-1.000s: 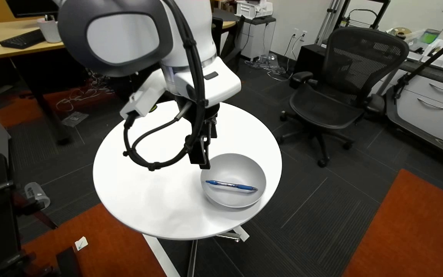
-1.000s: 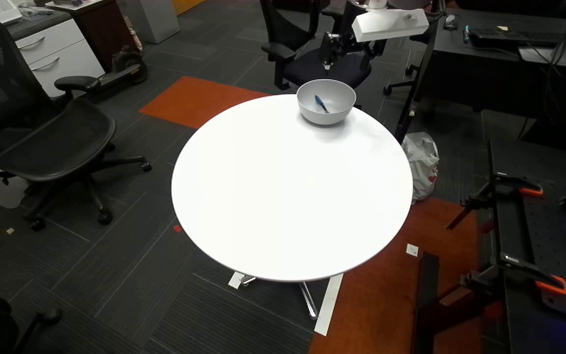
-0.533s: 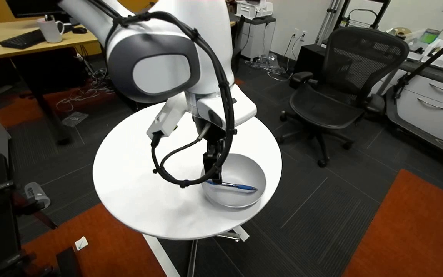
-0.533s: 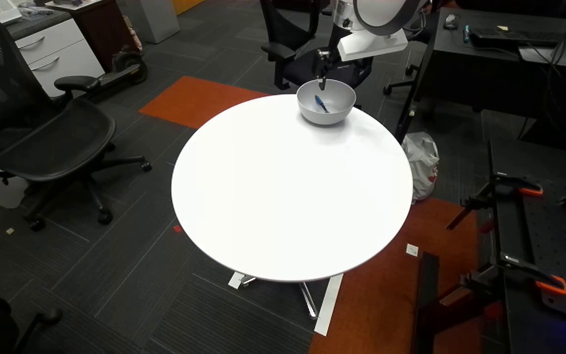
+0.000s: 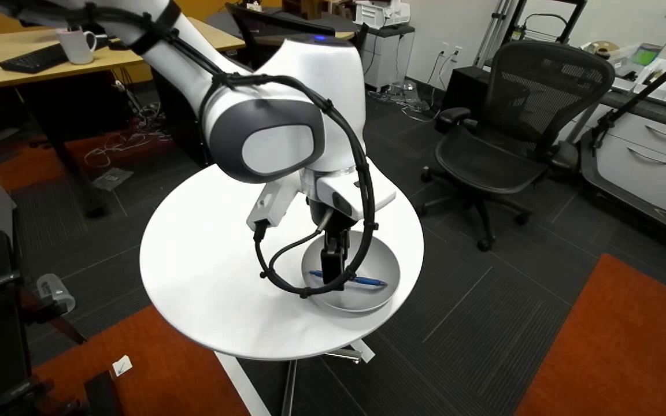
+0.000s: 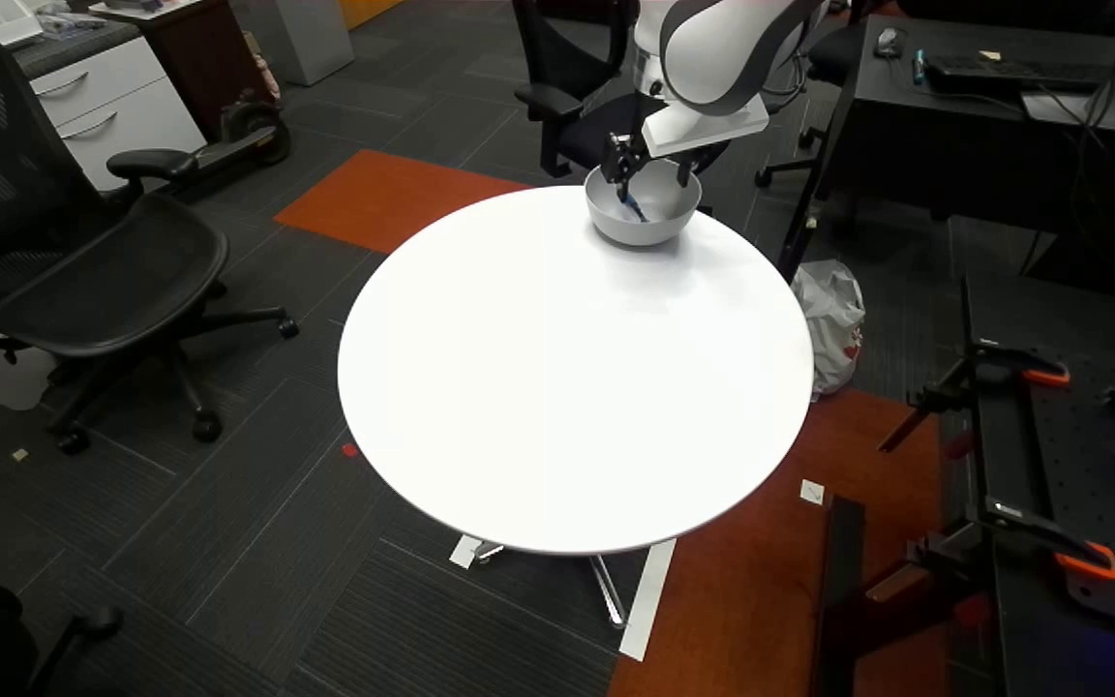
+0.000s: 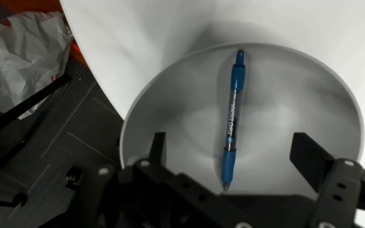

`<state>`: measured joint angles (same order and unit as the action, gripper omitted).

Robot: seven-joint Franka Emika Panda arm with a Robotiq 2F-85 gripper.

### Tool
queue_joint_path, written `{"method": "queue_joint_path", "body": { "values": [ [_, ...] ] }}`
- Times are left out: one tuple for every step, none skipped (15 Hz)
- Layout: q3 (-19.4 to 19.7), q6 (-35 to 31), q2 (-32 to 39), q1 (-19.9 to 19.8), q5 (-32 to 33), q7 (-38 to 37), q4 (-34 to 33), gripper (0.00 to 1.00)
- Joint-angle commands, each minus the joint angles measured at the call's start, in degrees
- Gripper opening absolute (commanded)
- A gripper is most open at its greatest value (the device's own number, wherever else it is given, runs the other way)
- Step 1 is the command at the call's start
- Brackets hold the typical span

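1. We see a slim pen [image 7: 232,122] lying in the bowl [image 7: 271,95]; it has a blue clicker end, a blue grip and a clear barrel with white lettering, "TWO SIGMA".
2. The bowl is round, gray and smooth, with a thin rim and soft shading inside.
3. The black, angular gripper [image 7: 230,147] stands spread wide over the bowl, one finger on each side of the pen, holding nothing.
4. In an exterior view the gripper covers the pen's middle, and we cannot tell how low the fingertips stand.
5. In the wrist view it also hides the bowl's lower rim, while the picture's left edge cuts off a crinkled plastic bag [image 7: 21,60].
6. The bowl sits near the edge of a round, glossy white table [image 6: 567,387].
7. Beyond, we find ribbed gray carpet [image 5: 454,323] with orange patches [image 5: 616,346], a black mesh chair [image 5: 547,86], and a wooden desk [image 5: 3,43] bearing a mug [image 5: 77,47].
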<state>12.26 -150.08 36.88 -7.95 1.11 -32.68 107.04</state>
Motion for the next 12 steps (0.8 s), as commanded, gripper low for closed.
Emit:
{"method": "queue_joint_path", "body": {
  "values": [
    [1.25, 1.90, 3.24, 0.69, -1.82, 2.29, -3.61, 1.00],
    [1.33, 1.88, 3.89, 0.64, -1.87, 2.37, -4.10, 1.00],
    [1.41, 1.88, 4.43, 0.61, -1.93, 2.45, -4.46, 1.00],
    [1.52, 1.78, 5.00, 0.62, -1.95, 2.44, -4.90, 1.00],
    [1.61, 1.74, 5.49, 0.58, -1.98, 2.49, -5.30, 1.00],
    [1.63, 1.62, 5.99, 0.49, -2.04, 2.58, -5.70, 1.00],
    [1.64, 1.66, 6.42, 0.40, -2.11, 2.70, -6.10, 1.00],
    [1.71, 1.72, 6.91, 0.36, -2.17, 2.70, -6.56, 1.00],
    [1.68, 1.65, 7.38, 0.24, -2.29, 2.77, -6.97, 1.00],
    [1.73, 1.52, 7.82, 0.18, -2.38, 2.76, -7.35, 0.75],
    [1.66, 1.49, 8.25, 0.08, -2.47, 2.92, -7.78, 0.72],
    [1.61, 1.53, 8.64, 0.02, -2.57, 3.01, -8.18, 0.66]
  ]
}}
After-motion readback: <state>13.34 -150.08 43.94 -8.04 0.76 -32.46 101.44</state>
